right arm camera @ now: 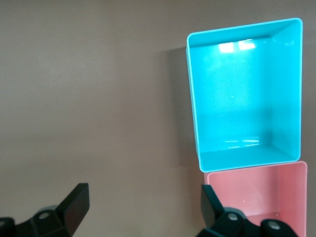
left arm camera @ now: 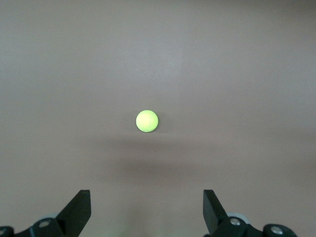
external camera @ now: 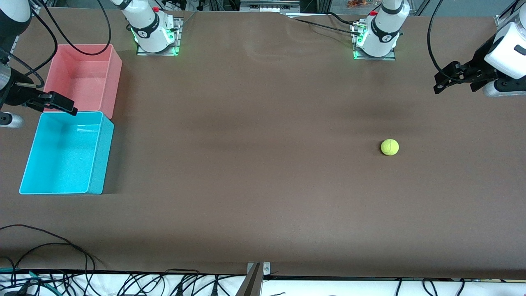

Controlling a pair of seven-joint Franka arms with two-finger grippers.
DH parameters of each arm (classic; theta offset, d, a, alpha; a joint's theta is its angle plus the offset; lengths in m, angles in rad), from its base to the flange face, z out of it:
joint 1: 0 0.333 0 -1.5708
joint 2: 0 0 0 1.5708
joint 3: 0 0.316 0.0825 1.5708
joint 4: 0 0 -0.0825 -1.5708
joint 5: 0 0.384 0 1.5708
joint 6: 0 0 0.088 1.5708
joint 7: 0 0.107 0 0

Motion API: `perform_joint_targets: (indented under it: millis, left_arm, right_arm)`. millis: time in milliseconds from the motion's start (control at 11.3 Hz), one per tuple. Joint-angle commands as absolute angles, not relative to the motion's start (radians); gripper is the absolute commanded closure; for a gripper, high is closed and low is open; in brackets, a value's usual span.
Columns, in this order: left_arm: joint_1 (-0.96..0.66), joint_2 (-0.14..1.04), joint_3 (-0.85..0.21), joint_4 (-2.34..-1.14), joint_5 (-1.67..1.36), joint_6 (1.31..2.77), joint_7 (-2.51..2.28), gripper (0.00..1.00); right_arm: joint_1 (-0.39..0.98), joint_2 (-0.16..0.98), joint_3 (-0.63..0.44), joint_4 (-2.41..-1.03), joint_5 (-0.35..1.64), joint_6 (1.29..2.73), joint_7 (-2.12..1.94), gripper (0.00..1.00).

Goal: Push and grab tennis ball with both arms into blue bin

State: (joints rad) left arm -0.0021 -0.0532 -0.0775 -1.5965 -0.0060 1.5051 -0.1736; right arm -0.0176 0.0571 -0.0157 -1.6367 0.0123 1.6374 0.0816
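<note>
**A:** From my console, biggest thing first: the brown worktop [external camera: 263,172] is wide and flat, and the tennis ball [external camera: 389,147] sits alone on it toward the left arm's end. The blue bin [external camera: 95,162] is at the right arm's end, well apart from the ball, with the pink bin [external camera: 116,72] touching its wall, farther from the front camera. Nothing lies between ball and bins to steer or stop a roll.

**B:** So a crooked push is the worry?

**A:** I think so. The ball is round and light; if I strike it off-centre it could curve off toward the worktop's edge, or run at the pink bin instead. Pushed too hard, it may bounce off the blue bin's straight wall.

**B:** Where are the grippers?

**A:** The left gripper [external camera: 456,78] hangs in the air over the worktop at the left arm's end, jaws spread wide and empty; in the left wrist view the ball [left arm camera: 147,121] is centred ahead of them. The right gripper [external camera: 57,102] hovers over the seam between the two bins, jaws also apart, holding nothing.

**B:** Risk there?

**A:** Descending to catch the ball, it could clip a bin rim and shift the bin.
</note>
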Motion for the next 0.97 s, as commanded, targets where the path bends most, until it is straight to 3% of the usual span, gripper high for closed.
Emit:
perform_joint_targets:
  millis: [0,882]
  left_arm:
    - [-0.003,-0.051,-0.068,-1.594,-0.006,1.493,-0.169,0.00]
    - [0.003,-0.080,-0.058,-1.812,0.028,1.675,-0.176,0.00]
  right_arm:
    - [-0.020,0.061,-0.014,-1.618,0.032,1.626,0.069,0.00]
    - [-0.020,0.061,-0.012,-1.618,0.040,1.626,0.071,0.00]
